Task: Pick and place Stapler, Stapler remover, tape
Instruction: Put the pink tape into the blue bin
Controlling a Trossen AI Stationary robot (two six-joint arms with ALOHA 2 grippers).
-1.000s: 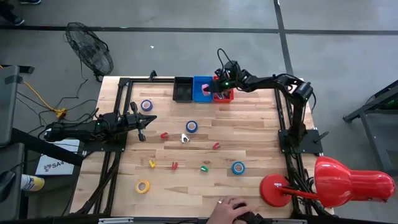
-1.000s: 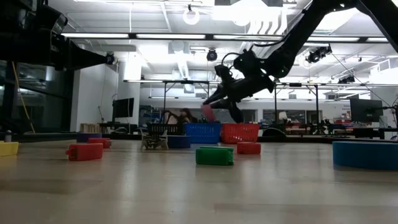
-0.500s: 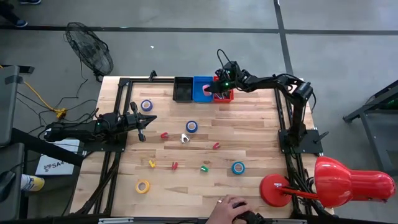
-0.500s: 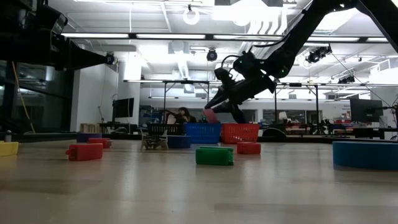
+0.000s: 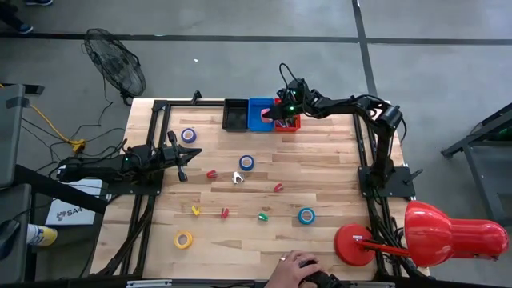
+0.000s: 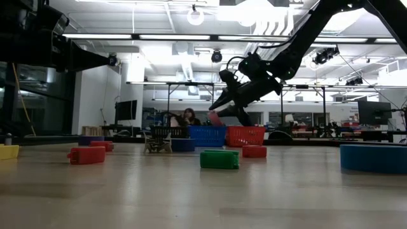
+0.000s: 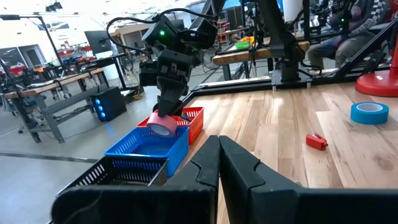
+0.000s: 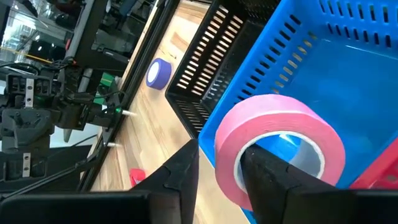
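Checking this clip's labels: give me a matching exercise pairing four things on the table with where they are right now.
Things:
1. pink tape roll
2. purple tape roll
3. yellow tape roll
4. left hand

Places:
A. near edge of the table, left side
B. at the right hand, over the blue basket
C. lying left of the black basket
D. waiting over the table's left side, near the purple roll

Pairs: 1-B, 2-C, 3-A, 4-D
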